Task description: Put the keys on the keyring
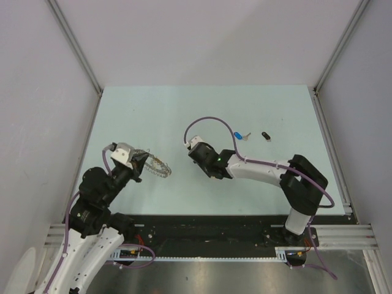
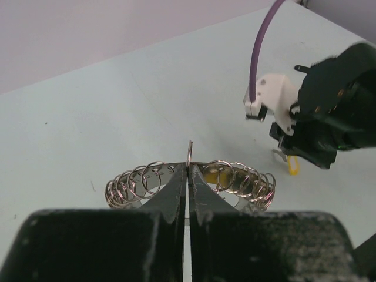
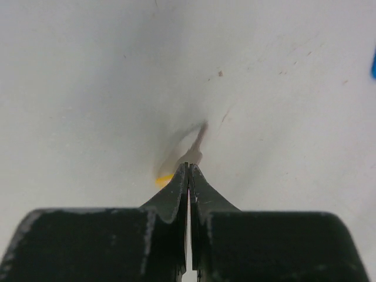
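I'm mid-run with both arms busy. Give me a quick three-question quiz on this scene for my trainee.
1. True or false: the blue key is already threaded on the keyring.
2. Which key does the right tool pinch? A) black B) yellow C) blue
3. Fill in: the left tool is shut on the ____.
Key:
1. False. It lies loose on the table near the black key.
2. B, the yellow key.
3. keyring
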